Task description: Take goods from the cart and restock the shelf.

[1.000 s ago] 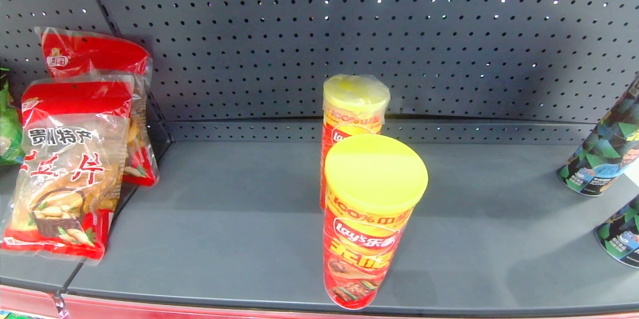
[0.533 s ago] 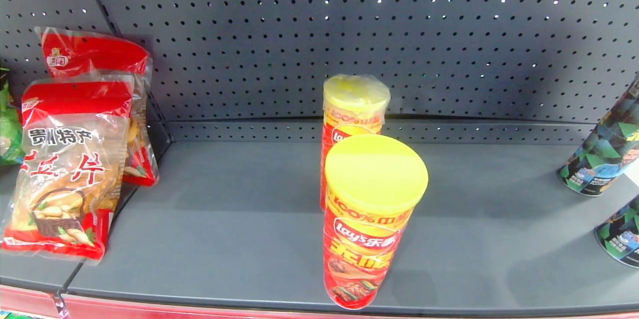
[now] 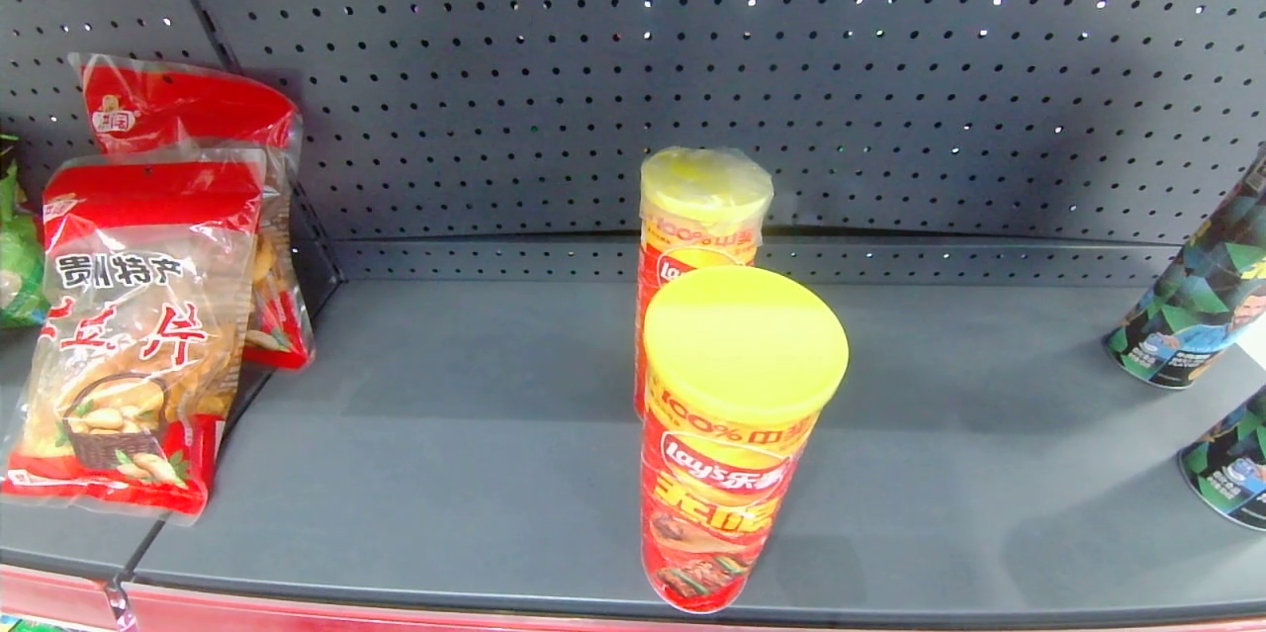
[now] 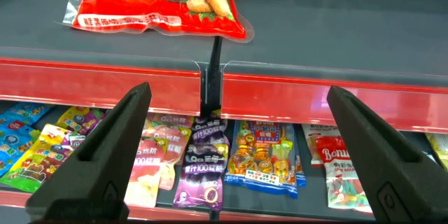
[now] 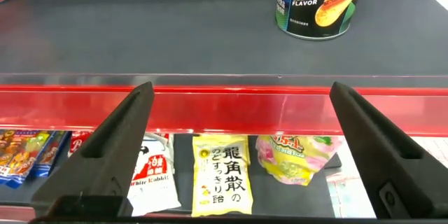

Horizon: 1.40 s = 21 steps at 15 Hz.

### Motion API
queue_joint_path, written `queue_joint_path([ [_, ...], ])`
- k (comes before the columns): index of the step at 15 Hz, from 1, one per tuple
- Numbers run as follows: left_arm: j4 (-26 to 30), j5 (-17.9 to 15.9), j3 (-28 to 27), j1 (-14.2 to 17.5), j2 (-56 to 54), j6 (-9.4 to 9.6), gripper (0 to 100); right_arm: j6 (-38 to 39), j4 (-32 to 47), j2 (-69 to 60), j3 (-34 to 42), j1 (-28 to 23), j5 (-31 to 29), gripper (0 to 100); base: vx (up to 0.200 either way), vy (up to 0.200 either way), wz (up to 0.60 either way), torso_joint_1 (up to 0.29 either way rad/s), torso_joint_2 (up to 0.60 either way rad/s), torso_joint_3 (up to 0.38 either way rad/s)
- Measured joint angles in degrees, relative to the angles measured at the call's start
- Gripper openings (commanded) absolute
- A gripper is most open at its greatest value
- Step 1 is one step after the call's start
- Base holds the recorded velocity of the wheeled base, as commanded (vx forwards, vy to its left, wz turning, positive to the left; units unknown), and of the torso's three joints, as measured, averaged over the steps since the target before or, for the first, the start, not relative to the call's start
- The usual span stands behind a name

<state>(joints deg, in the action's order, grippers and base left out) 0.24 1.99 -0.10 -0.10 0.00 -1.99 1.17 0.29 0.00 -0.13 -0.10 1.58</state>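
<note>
Shelf (image 3: 445,434) bearing upright chip can (image 3: 737,424) at front edge, left fingers (image 4: 105,155) spread wide and empty, right fingers (image 5: 105,155) likewise

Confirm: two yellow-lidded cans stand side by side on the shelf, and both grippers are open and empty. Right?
Not quite. The head view shows the front can and the back can standing one behind the other on the shelf, not side by side. The left gripper and right gripper are open and empty, as you said.
</note>
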Motion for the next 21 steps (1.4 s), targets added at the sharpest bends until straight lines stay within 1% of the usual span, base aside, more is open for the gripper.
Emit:
queue_joint_path([
  [21, -0.02, 0.01, 0.00, 0.00, 0.00, -0.01, 100, 0.05, 0.49, 0.00, -0.02, 0.00, -0.15, 100, 0.000, 0.000, 0.00, 0.000, 0.00, 0.000],
])
